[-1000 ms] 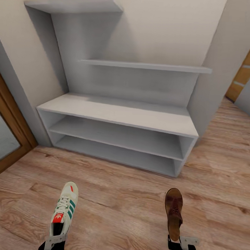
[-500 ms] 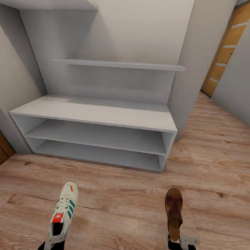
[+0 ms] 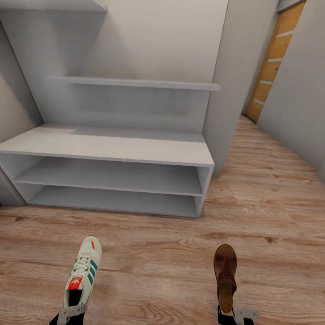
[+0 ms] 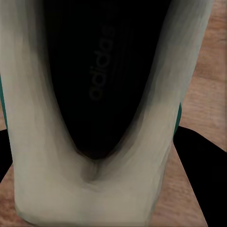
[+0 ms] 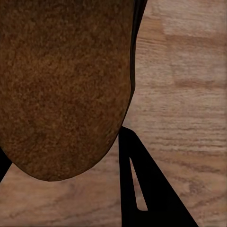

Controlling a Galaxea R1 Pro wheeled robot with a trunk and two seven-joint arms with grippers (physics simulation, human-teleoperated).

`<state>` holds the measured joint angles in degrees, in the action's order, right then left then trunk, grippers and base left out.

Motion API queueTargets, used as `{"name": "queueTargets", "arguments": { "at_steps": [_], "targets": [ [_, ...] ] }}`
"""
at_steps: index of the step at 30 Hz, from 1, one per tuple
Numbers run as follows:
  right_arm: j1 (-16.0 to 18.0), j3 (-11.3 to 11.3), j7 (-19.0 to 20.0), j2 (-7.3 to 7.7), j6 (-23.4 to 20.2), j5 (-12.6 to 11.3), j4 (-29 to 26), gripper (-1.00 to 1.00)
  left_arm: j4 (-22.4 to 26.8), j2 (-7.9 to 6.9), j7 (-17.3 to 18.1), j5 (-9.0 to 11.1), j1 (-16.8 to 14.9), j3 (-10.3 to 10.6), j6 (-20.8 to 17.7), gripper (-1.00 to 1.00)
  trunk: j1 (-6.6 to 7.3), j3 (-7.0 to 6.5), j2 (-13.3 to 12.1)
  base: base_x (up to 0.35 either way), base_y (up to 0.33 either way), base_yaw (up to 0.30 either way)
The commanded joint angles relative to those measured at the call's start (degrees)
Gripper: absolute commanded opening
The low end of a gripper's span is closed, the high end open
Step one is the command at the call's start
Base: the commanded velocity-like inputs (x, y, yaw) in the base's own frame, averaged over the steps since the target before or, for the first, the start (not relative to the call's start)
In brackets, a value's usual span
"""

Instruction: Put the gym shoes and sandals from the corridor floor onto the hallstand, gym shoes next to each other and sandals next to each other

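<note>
This is the entrance corridor of a home. A light grey hallstand (image 3: 106, 146) stands against a plain pale wall, with a long low bench of two open tiers and staggered shelves above it. Light brown wood-grain plank flooring (image 3: 274, 200) runs past it into a narrow passage between grey walls, where a wooden door (image 3: 270, 68) with pale horizontal strips closes the far end.

Black claws (image 3: 70, 319), pale grey brackets (image 3: 244, 314)
</note>
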<state>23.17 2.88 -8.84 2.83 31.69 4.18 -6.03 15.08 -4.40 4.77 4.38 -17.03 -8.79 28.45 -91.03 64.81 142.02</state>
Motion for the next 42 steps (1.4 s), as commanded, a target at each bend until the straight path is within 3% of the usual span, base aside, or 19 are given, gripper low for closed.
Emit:
{"name": "queueTargets", "arguments": {
  "at_steps": [1,17,25,28,31,35,42],
  "targets": [
    [0.03,0.29,-0.13,-0.01,0.16,0.37,0.05,-1.0,-0.06,0.0,0.5,0.46,-0.03,-0.17,0.12,-1.0,0.01,0.04,0.02,-0.007,0.0,-0.009],
    [0.03,0.33,-0.27,-0.03,0.21,0.25,-0.04,-1.0,-0.07,0.17,0.59,0.22,-0.02,-0.1,-0.04,-1.0,0.01,0.04,0.02,-0.001,0.0,-0.001],
    [0.03,0.59,-0.5,1.73,0.16,0.12,-0.12,-1.0,0.05,0.58,0.59,0.04,-1.02,-0.06,-1.1,-1.0,0.01,0.04,0.02,0.0,0.0,0.0],
    [0.03,0.67,-0.54,3.38,0.14,-0.02,-0.12,-1.0,0.56,0.9,0.53,-0.08,-1.87,-0.02,-1.89,-1.0,0.01,0.04,0.02,0.0,0.0,0.0],
    [0.03,0.86,-0.52,4.91,0.13,-0.21,-0.12,-1.0,0.66,1.19,0.52,-0.12,-4.41,0.11,-4.61,-1.0,0.01,0.04,0.02,0.0,0.0,0.0],
    [0.03,2.93,-0.44,6.8,0.08,-2.5,-0.13,-1.0,0.85,1.29,0.33,-0.26,-9.12,0.24,-12.2,-1.0,0.01,0.04,0.02,0.0,0.0,0.0],
    [0.04,4.8,-0.3,7.77,0.04,-6.1,-0.2,-1.0,0.97,1.45,-0.92,-0.35,-17.55,0.37,-23.51,-1.0,0.01,0.04,0.02,0.0,0.0,0.0]
  ]
}}
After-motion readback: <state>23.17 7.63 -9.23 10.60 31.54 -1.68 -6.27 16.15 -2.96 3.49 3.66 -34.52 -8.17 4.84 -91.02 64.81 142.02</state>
